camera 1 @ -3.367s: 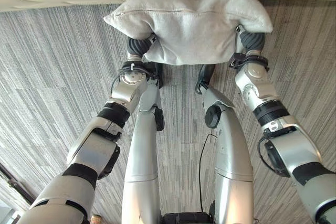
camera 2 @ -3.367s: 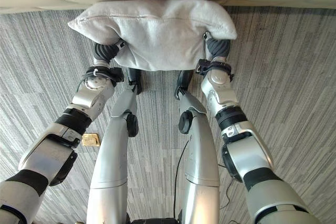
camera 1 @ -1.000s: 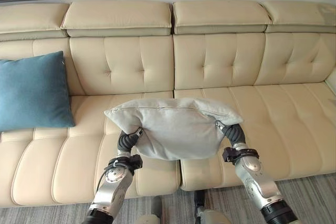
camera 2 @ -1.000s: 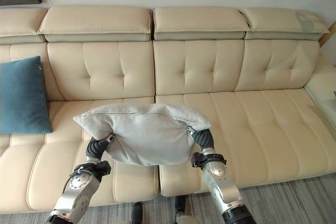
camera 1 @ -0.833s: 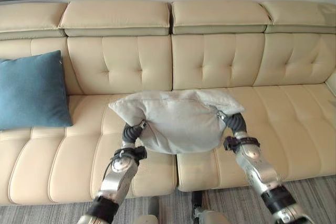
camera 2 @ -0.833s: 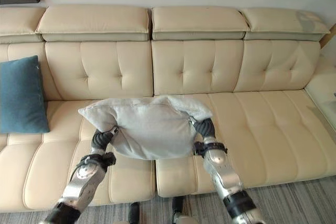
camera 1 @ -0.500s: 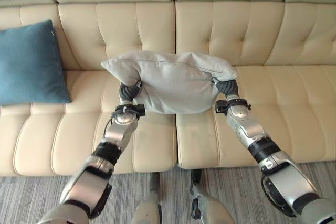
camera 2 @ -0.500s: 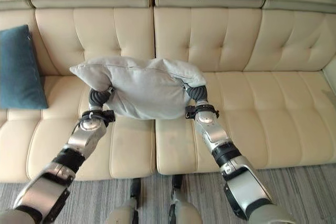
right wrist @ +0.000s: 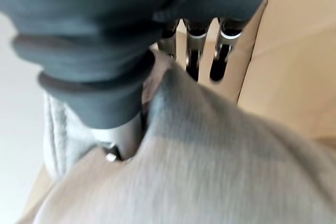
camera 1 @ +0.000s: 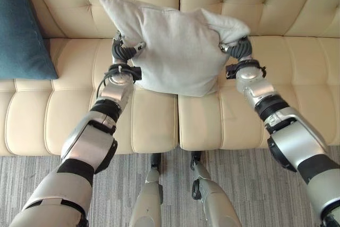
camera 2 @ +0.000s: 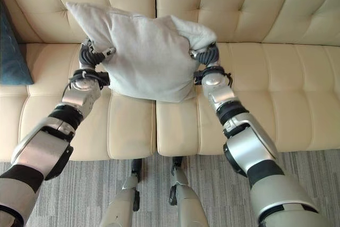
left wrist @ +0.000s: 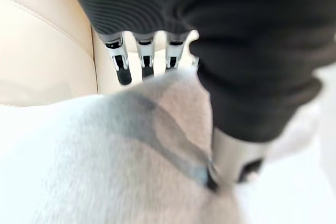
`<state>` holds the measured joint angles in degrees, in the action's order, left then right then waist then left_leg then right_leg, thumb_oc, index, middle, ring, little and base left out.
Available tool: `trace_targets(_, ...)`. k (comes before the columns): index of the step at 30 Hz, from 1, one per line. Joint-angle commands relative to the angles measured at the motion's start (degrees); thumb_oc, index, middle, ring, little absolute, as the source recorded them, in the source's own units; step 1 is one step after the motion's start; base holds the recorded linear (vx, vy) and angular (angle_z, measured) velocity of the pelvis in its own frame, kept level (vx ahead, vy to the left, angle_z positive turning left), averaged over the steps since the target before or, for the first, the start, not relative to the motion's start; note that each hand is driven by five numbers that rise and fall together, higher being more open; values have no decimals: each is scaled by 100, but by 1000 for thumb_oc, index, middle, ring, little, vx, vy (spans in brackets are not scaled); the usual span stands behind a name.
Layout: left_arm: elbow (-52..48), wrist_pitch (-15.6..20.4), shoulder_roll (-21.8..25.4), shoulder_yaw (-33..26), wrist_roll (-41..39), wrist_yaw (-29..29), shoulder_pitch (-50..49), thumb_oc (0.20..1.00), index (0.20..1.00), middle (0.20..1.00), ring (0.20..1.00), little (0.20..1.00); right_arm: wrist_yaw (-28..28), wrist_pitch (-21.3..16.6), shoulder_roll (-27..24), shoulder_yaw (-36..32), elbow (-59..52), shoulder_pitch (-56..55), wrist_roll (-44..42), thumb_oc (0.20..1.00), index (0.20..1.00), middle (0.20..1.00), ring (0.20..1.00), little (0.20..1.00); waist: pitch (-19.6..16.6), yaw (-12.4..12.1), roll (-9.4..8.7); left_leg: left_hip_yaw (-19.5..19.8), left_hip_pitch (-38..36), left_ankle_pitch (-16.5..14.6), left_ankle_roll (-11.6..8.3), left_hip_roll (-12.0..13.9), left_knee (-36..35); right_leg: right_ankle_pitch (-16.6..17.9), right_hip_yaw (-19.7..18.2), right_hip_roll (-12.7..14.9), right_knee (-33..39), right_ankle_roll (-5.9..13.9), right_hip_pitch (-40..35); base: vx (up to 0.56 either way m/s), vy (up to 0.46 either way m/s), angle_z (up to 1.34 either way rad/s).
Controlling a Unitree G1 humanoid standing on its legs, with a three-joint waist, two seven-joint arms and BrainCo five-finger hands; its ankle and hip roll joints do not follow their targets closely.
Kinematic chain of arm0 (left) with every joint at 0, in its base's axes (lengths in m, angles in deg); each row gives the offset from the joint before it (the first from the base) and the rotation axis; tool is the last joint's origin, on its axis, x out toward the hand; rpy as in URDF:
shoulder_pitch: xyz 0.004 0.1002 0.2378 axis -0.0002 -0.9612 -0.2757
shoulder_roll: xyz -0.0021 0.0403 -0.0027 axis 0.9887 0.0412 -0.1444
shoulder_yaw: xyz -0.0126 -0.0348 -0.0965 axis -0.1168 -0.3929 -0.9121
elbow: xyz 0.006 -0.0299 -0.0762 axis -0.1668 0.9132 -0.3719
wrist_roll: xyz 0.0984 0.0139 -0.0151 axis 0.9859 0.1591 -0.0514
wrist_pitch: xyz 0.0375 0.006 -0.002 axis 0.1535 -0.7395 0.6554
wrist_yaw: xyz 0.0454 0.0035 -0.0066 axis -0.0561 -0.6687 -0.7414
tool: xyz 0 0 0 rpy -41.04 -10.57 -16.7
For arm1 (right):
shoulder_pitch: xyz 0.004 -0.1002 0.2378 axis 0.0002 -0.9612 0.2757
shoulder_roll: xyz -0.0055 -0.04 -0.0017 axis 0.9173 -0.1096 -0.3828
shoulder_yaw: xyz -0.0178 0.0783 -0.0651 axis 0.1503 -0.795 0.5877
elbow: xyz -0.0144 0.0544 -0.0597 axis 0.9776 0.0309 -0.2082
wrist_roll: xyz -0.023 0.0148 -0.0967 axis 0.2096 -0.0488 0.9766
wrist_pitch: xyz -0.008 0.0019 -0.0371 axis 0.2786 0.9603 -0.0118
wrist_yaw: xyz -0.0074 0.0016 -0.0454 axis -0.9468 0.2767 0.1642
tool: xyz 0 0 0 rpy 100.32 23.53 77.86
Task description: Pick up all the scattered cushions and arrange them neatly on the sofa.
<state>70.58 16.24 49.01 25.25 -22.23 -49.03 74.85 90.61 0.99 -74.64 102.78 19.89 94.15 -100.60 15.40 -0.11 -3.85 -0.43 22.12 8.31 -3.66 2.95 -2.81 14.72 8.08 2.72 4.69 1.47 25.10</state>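
Since half a second ago the grey cushion has gone from hanging over the seat to being held more upright in front of the sofa backrest, its bottom edge hanging above the seat in front of the seam between two seat pads. Both arms have pushed forward with it. So my read is this one's still being carried to its place and the letting-go part comes after.

Each hand is clamped on an upper side of the cushion: left hand with fingers behind the fabric and thumb in front, right hand doing the same on the other side. Cushion sits between the two hands, top corners poking out above them.

Head views give the layout, including the blue cushion well off past the left hand, leaning on the backrest. What they hide is the grip itself. The wrist views sort that: left fingers reach past the cloth toward the cream backrest, thumb dug into a fold, and the right fingers match.
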Motion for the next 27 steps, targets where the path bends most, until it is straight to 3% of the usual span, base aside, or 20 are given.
trace_targets(1,-323,345,426,-291,-1191,-61,449,1000,1000,1000,1000,1000,543,-447,-60,-564,-256,204,-895,1000,1000,1000,1000,1000,-35,-76,73,70,-278,-282,-164,-39,-201,-1397,-129,173,-540,570,-579,25,10,-5)
trace_targets(4,-1350,574,746,-1046,-1423,20,-560,1000,1000,1000,1000,1000,653,-1038,-186,-1522,-1644,-729,-1361,1000,1000,1000,1000,1000,-243,-59,101,13,-603,-452,-184,-52,-216,-1476,-106,190,-414,578,-936,86,36,-3)
trace_targets(5,-1385,571,739,-1057,-1414,9,-608,1000,1000,1000,1000,1000,662,-1033,-179,-1522,-1678,-773,-1351,1000,1000,1000,1000,1000,-257,-56,102,12,-596,-418,-180,-57,-219,-1443,-105,194,-403,577,-933,147,69,-4)
trace_targets(6,-2114,624,856,-1562,-1245,74,-1642,1000,1000,1000,1000,1000,594,-1112,-452,-1966,-2234,-1798,-1091,1000,1000,1000,1000,1000,-446,-32,110,-52,-786,-513,-166,-63,-219,-1432,-70,224,-306,582,-1145,81,45,-2)
trace_targets(9,-2703,553,736,-1854,-970,133,-2641,1000,1000,1000,1000,1000,432,-1013,-449,-2239,-2671,-2764,-832,1000,1000,1000,1000,1000,-584,-32,109,-76,-951,-574,-152,-66,-219,-1415,-40,245,-229,585,-1328,111,39,11)
trace_targets(10,-3378,477,439,-2097,-604,205,-3789,1000,1000,1000,1000,1000,161,-844,-296,-2433,-3125,-3859,-533,1000,1000,1000,1000,1000,-729,-21,116,-94,-1127,-623,-117,-79,-219,-1402,-14,266,-166,592,-1525,92,34,11)
trace_targets(11,-3433,463,421,-2105,-584,189,-3867,1000,1000,1000,1000,1000,165,-832,-286,-2428,-3167,-3928,-519,1000,1000,1000,1000,1000,-760,-19,120,-95,-1145,-629,-117,-80,-219,-1401,-14,267,-156,593,-1546,90,44,6)
trace_targets(13,-4047,268,35,-2438,-104,360,-5210,1000,1000,1000,1000,1000,-324,-535,-82,-2605,-3512,-5031,-113,1000,1000,1000,1000,1000,-913,-29,110,-103,-1365,-681,-77,-109,-219,-1385,-7,294,-73,608,-1814,32,40,-5)
trace_targets(20,-4281,-300,-456,-2343,1240,1132,-6889,1000,1000,1000,1000,1000,-1208,185,69,-2439,-3555,-6584,1538,1000,1000,1000,1000,1000,-1136,-44,118,-151,-1803,-778,-4,-135,-219,-1369,2,361,8,654,-2261,-27,61,-9)
trace_targets(27,-3975,-560,-744,-1933,2093,1267,-7334,1000,1000,1000,1000,1000,-1412,180,651,-2363,-3131,-7074,1368,1000,1000,1000,1000,1000,-1242,-55,105,-182,-2072,-880,114,-232,-219,-1327,-48,457,26,726,-2478,-67,81,-7)
